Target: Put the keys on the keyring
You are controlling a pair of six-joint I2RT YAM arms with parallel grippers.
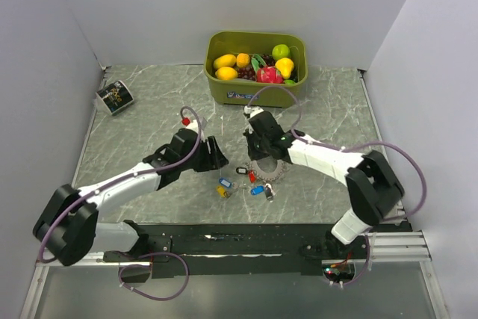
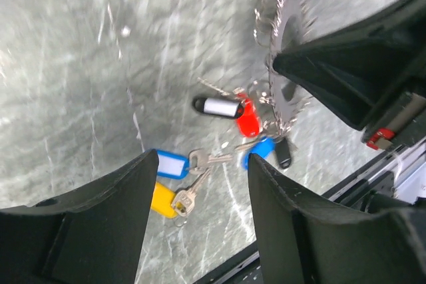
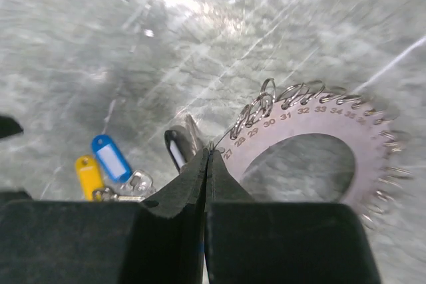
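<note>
Saw an olive-green bin (image 1: 224, 92) at the far edge of the grey marbled table (image 1: 142, 110), close against the white back wall (image 1: 149, 5). Found toy fruit heaped inside: two yellow mangoes (image 1: 225, 61) on the left, an orange (image 1: 243, 59) just beside them, dark grapes (image 1: 247, 73) in the middle, then a red dragon fruit (image 1: 269, 75), a yellow pear (image 1: 284, 67) and a green apple (image 1: 281, 51) toward the right. Noticed a dark blue label (image 1: 239, 95) on the bin's near wall. Spotted a small black-and-white packet (image 1: 114, 97) lying tilted by the table's far left edge, well apart from the bin.

Keyring (image 3: 313, 121) rim, perhaps behind the fingers (image 3: 180, 194)
</note>
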